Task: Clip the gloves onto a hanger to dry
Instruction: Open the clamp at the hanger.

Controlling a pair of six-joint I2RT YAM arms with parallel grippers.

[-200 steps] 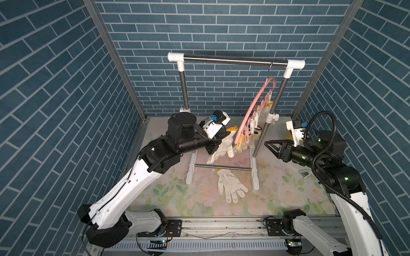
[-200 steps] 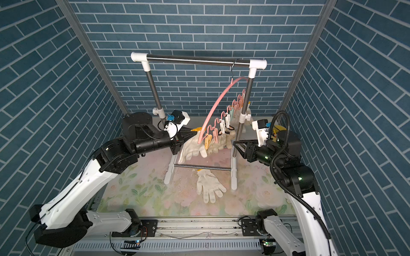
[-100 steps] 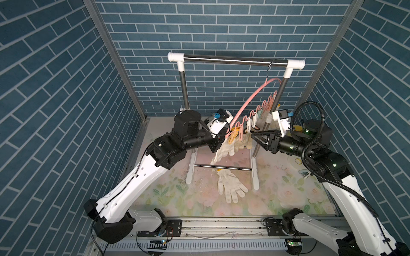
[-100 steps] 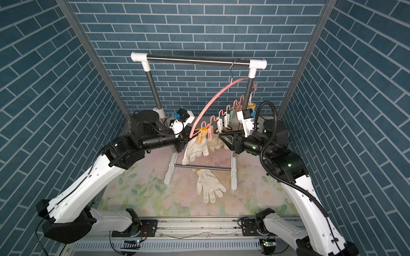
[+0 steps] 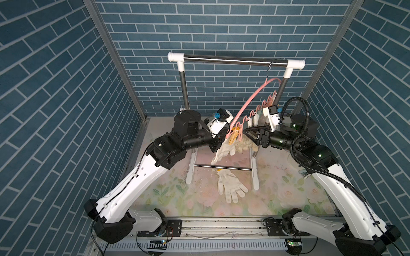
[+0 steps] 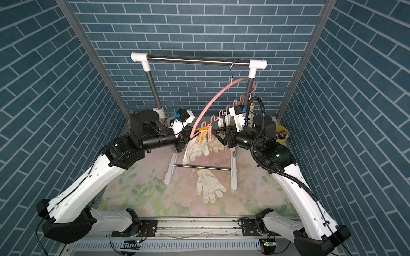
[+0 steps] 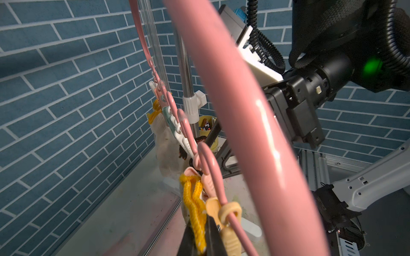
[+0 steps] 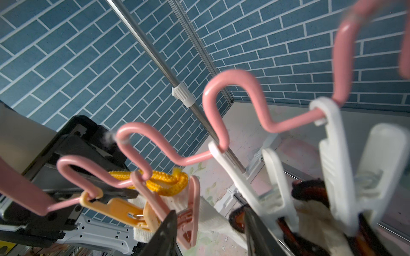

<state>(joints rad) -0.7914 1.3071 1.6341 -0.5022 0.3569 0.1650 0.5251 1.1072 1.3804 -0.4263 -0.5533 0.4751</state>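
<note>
The pink hanger (image 5: 250,99) hangs by its hook from the rack, its low end swung towards my left arm. My left gripper (image 7: 203,239) is shut on the yellow cuff (image 7: 195,206) of a white glove (image 5: 223,150), which dangles beside the end clips. My right gripper (image 8: 209,212) is open, with the pink clip (image 8: 190,210) between its fingers, close to one fingertip (image 8: 170,219). An orange clip (image 8: 124,210) hangs next to it. A stained glove (image 8: 310,221) hangs from white clips (image 8: 266,188). Another glove (image 5: 230,186) lies flat on the table.
The steel rack (image 5: 233,61) with white joints stands at the back, its low crossbar (image 5: 221,167) and white feet just behind the flat glove. A yellow cup (image 6: 281,135) of small items sits behind my right arm. Brick walls close in on three sides.
My right arm has swung left to the hanger's clips and its jaws have widened. My left arm has carried the glove up to the end clips, and the hanger's low end has swung left.
</note>
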